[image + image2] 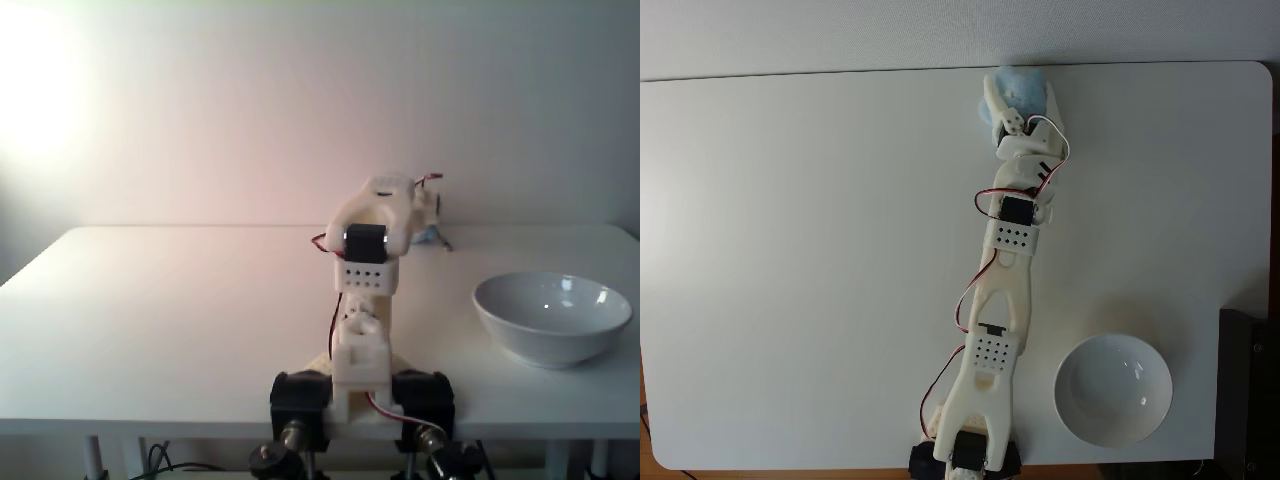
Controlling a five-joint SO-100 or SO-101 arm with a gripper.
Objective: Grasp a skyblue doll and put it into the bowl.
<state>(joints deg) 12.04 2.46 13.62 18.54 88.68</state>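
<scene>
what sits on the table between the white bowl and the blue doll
Nothing: in the top-down fixed view, bare white tabletop separates the glossy round white bowl from the small pale sky-blue doll.

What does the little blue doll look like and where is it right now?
The skyblue doll looks like a small, soft, pale blue lump with no clear details. It sits at the far edge of the white table, a long way from the bowl. The gripper is right over it, fingers on either side, hiding part of it.
</scene>
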